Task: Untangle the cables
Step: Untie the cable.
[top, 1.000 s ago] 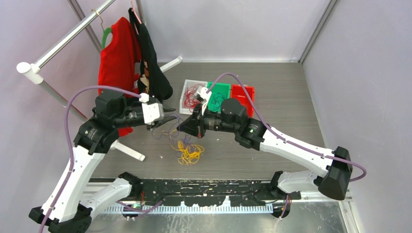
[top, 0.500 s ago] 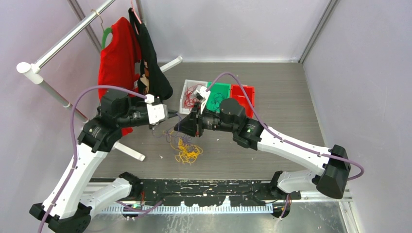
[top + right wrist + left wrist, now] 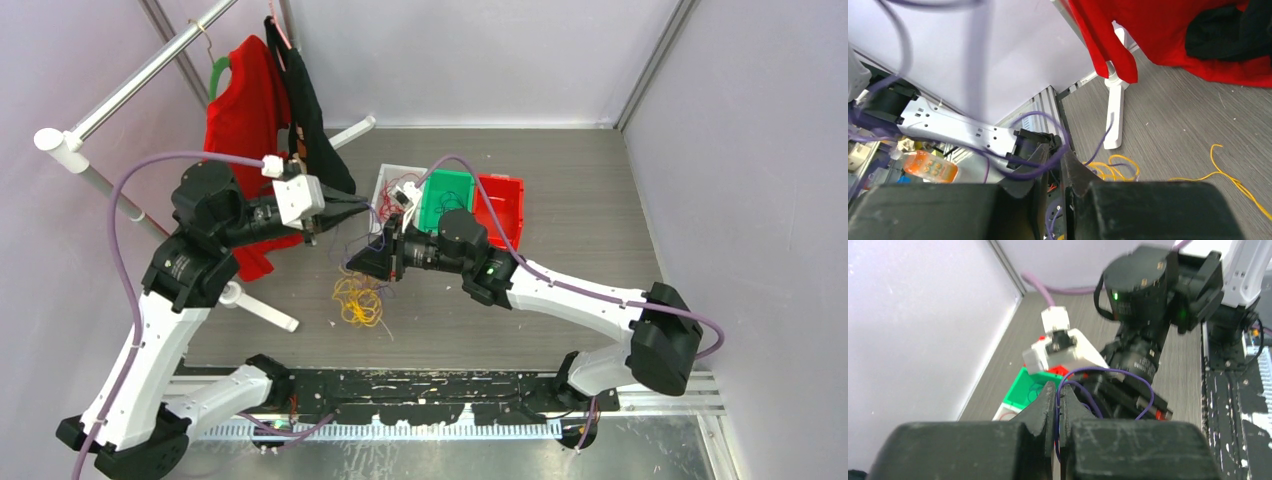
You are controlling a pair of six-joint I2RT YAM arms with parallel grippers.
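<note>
**Fig.** The left arm (image 3: 160, 320) had swung up and back toward the clothes rack (image 3: 130, 85), and the right arm (image 3: 580, 300) had followed it leftward. The left gripper (image 3: 1058, 390) had clamped fully onto the purple cable (image 3: 1128, 377), lifting part of it, the rest still tangled with the yellow cables (image 3: 357, 300), which had slid left on the table (image 3: 580, 220). The right gripper (image 3: 1058, 152) stood barely parted with that strand running across its fingers. Whether it pinched the strand could not be told. Separation was probably under way.
</note>
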